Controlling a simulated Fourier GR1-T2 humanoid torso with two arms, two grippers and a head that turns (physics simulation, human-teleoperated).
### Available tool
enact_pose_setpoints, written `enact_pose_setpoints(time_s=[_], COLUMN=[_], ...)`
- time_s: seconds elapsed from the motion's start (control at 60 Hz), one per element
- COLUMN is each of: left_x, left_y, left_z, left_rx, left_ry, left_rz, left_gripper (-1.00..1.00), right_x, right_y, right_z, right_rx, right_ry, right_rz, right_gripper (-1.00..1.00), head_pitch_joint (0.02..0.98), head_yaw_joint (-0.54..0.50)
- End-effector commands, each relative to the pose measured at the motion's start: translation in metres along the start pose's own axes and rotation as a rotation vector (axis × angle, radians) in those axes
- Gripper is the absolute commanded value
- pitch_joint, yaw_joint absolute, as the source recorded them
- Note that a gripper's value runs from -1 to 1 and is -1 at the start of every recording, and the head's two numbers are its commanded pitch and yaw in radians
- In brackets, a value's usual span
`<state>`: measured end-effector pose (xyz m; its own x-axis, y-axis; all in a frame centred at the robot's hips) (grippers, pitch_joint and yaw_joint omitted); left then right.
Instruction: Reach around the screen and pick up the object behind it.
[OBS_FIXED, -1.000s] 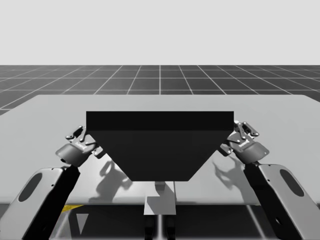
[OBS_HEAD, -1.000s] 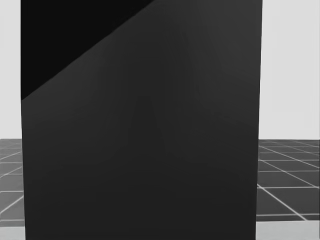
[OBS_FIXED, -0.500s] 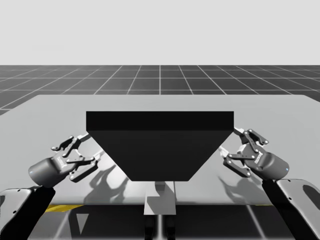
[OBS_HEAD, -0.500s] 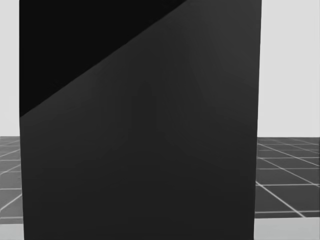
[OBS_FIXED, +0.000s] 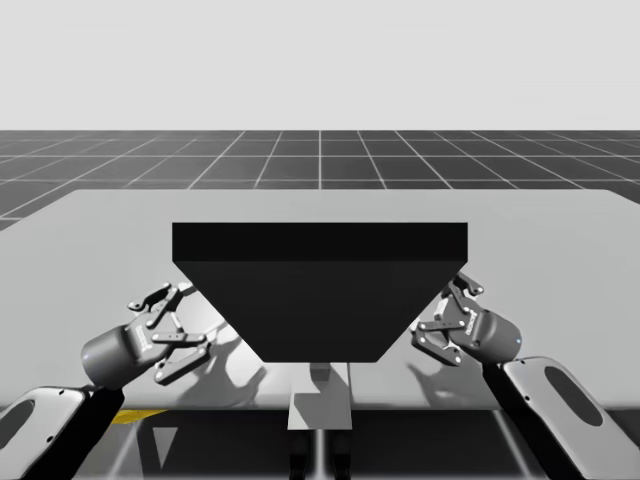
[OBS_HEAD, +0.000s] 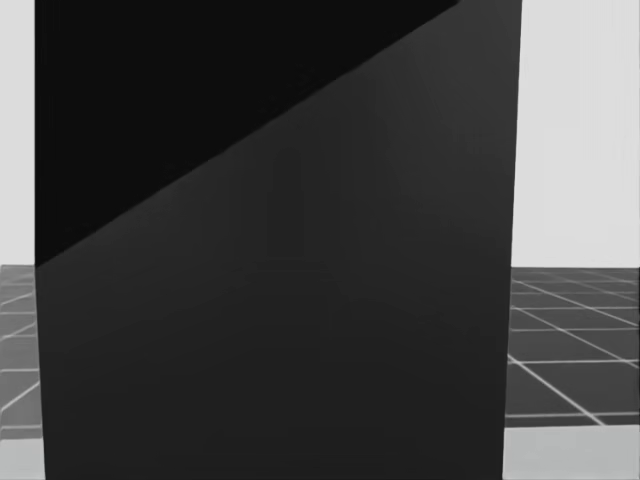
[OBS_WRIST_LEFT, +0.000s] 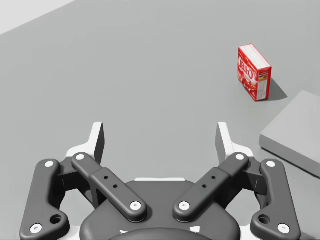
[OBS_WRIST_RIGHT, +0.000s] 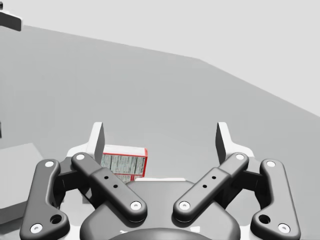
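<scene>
Dark-grey left gripper (OBS_WRIST_LEFT: 161, 140) and right gripper (OBS_WRIST_RIGHT: 161, 137), both spread wide and empty, flanking screen (OBS_FIXED: 320, 290).
Red box (OBS_WRIST_RIGHT: 125, 162) upright on worktop (OBS_WRIST_LEFT: 150, 60) behind screen, just ahead of right gripper, off-centre near one finger; risk of tipping it before centring, or of clipping screen's edge.

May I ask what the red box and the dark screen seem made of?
The red box looks like printed cardboard: flat faces, crisp edges. The screen looks matte and opaque, perhaps plastic or board; its plain dark surface leaves that open.
</scene>
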<state>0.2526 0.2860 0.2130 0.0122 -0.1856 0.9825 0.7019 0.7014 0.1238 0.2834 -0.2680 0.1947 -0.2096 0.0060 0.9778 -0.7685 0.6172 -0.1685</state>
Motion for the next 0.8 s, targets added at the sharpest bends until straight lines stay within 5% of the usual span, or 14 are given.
enact_pose_setpoints(time_s=[0.017,0.25,0.5,0.8], left_x=[0.001,0.000,-0.002,-0.004], left_y=[-0.009,-0.011,-0.012,-0.015], left_z=[-0.005,-0.007,-0.009,-0.009], left_rx=[-0.027,-0.034,-0.037,-0.043], left_ry=[0.000,0.002,0.010,0.011], left_rz=[-0.016,-0.024,-0.032,-0.044], left_gripper=[-1.00,-1.00,-1.00,-1.00], right_x=[-0.011,-0.027,-0.057,-0.067], right_y=[0.010,0.017,0.014,0.012], right_z=[-0.017,-0.039,-0.057,-0.086], right_rx=[0.044,0.092,0.117,0.138], right_ry=[0.015,0.061,0.136,0.169], right_rz=[-0.025,-0.057,-0.136,-0.158], right_gripper=[-1.00,-1.00,-1.00,-1.00], head_pitch_joint=[0.092,0.100,0.111,0.116], head_yaw_joint=[-0.06,-0.06,-0.06,-0.05])
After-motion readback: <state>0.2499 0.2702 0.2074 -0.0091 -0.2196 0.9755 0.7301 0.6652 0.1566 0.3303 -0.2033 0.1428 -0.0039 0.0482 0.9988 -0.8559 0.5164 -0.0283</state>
